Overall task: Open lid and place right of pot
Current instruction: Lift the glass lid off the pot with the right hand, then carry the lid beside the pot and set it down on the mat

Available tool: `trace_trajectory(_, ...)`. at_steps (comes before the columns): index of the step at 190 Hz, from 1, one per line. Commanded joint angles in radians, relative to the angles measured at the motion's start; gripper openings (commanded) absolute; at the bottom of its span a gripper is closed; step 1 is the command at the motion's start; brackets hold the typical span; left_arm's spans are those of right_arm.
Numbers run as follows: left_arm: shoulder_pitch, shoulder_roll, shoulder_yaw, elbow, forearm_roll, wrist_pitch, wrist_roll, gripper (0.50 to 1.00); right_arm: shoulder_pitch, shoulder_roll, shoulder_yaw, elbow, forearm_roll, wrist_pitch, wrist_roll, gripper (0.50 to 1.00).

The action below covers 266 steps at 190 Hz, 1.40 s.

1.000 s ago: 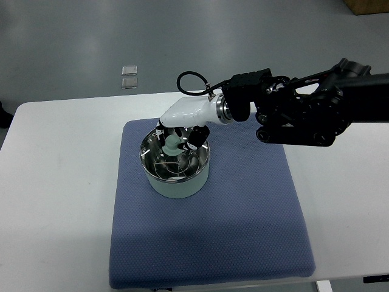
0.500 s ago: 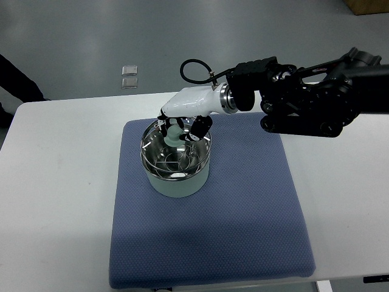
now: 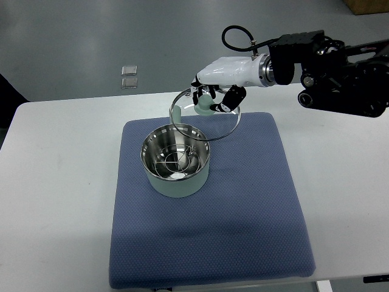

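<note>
One pot (image 3: 175,168), one glass lid (image 3: 205,115), one blue mat (image 3: 243,207), one white table (image 3: 61,201), and one robot arm working, coming in from the right edge. The right hand (image 3: 214,100) is clenched around the pale green knob (image 3: 205,105) of the lid, dark fingers (image 3: 230,101) wrapped close on it, white shell of the hand above. The lid is clear of the pot, in the air, above and to the right of the pot's rim, over the far part of the mat near its far edge. It hangs tilted, its metal ring showing as a slanted oval, and through the glass you see the mat and the table. The lower left arc of that ring overlaps the far rim of the pot in this view; whether they touch I cannot tell, though the lid looks lifted off. The pot sits open on the left half of the mat, nearer the far edge than the near one: pale green outside, shiny steel inside, with a wire rack lying in the bottom. The mat covers the middle of the table, its near edge close to the table's near edge. Beyond the table's far edge, two small square pieces (image 3: 129,76) lie on the grey floor, one just behind the other. No left arm shows anywhere along the left edge.
</note>
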Motion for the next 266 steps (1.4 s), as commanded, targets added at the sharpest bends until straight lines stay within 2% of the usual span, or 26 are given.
trace_trajectory(1, 0.0, 0.0, 0.0, 0.001, 0.0, 0.0, 0.0, 1.0, -0.012, -0.04, 0.0, 0.0, -0.003, 0.001, 0.001, 0.5)
trace_trajectory(45, 0.0, 0.0, 0.0, 0.0, 0.0, 0.0, 0.0, 1.0, -0.067, -0.089, 0.0, 0.0, -0.014, 0.001, 0.001, 0.5)
trace_trajectory(58, 0.0, 0.0, 0.0, 0.0, 0.0, 0.0, 0.0, 1.0, -0.121, -0.109, 0.001, -0.006, -0.018, -0.005, -0.001, 0.5)
trace_trajectory(170, 0.0, 0.0, 0.0, 0.0, 0.0, 0.0, 0.0, 1.0, -0.347, -0.094, 0.073, -0.084, -0.069, -0.017, -0.002, 0.5)
trace_trajectory(237, 0.0, 0.0, 0.0, 0.0, 0.0, 0.0, 0.0, 1.0, -0.38, -0.091, 0.098, -0.095, -0.068, -0.019, -0.001, 0.5)
trace_trajectory(239, 0.0, 0.0, 0.0, 0.0, 0.0, 0.0, 0.0, 1.0, -0.38, -0.091, 0.098, -0.097, -0.068, -0.017, -0.001, 0.502)
trace_trajectory(240, 0.0, 0.0, 0.0, 0.0, 0.0, 0.0, 0.0, 1.0, -0.382, -0.091, 0.099, -0.097, -0.066, -0.017, -0.001, 0.533)
trace_trajectory(241, 0.0, 0.0, 0.0, 0.0, 0.0, 0.0, 0.0, 1.0, -0.382, -0.091, 0.099, -0.097, -0.066, -0.017, -0.001, 0.533)
trace_trajectory(242, 0.0, 0.0, 0.0, 0.001, 0.0, 0.0, 0.0, 1.0, -0.383, -0.092, 0.101, -0.095, -0.066, -0.017, -0.001, 0.559)
trace_trajectory(243, 0.0, 0.0, 0.0, 0.001, 0.0, 0.0, 0.0, 1.0, -0.383, -0.092, 0.101, -0.095, -0.066, -0.017, -0.001, 0.56)
trace_trajectory(244, 0.0, 0.0, 0.0, 0.0, 0.0, 0.0, 0.0, 1.0, -0.383, -0.092, 0.104, -0.097, -0.066, -0.017, -0.001, 0.584)
trace_trajectory(247, 0.0, 0.0, 0.0, 0.001, 0.0, 0.0, 0.0, 1.0, -0.387, -0.092, 0.107, -0.097, -0.066, -0.017, -0.001, 0.607)
trace_trajectory(248, 0.0, 0.0, 0.0, 0.0, 0.0, 0.0, 0.0, 1.0, -0.388, -0.092, 0.11, -0.095, -0.066, -0.017, -0.001, 0.629)
trace_trajectory(249, 0.0, 0.0, 0.0, 0.0, 0.0, 0.0, 0.0, 1.0, -0.388, -0.092, 0.11, -0.095, -0.066, -0.017, -0.001, 0.629)
trace_trajectory(250, 0.0, 0.0, 0.0, 0.0, 0.0, 0.0, 0.0, 1.0, -0.39, -0.092, 0.113, -0.097, -0.065, -0.017, -0.001, 0.653)
trace_trajectory(251, 0.0, 0.0, 0.0, 0.0, 0.0, 0.0, 0.0, 1.0, -0.39, -0.092, 0.113, -0.097, -0.065, -0.017, -0.001, 0.654)
trace_trajectory(252, 0.0, 0.0, 0.0, 0.0, 0.0, 0.0, 0.0, 1.0, -0.393, -0.092, 0.116, -0.097, -0.065, -0.016, -0.001, 0.682)
trace_trajectory(253, 0.0, 0.0, 0.0, 0.0, 0.0, 0.0, 0.0, 1.0, -0.393, -0.092, 0.116, -0.097, -0.065, -0.016, -0.001, 0.682)
trace_trajectory(254, 0.0, 0.0, 0.0, 0.001, 0.0, 0.0, 0.0, 1.0, -0.394, -0.092, 0.119, -0.095, -0.065, -0.016, -0.001, 0.711)
trace_trajectory(255, 0.0, 0.0, 0.0, 0.001, 0.0, 0.0, 0.0, 1.0, -0.394, -0.092, 0.119, -0.095, -0.065, -0.016, -0.001, 0.711)
trace_trajectory(256, 0.0, 0.0, 0.0, 0.0, 0.0, 0.0, 0.0, 1.0, -0.396, -0.092, 0.124, -0.095, -0.065, -0.016, -0.001, 0.735)
trace_trajectory(266, 0.0, 0.0, 0.0, 0.0, 0.0, 0.0, 0.0, 1.0, -0.402, -0.092, 0.136, -0.095, -0.065, -0.013, -0.001, 0.821)
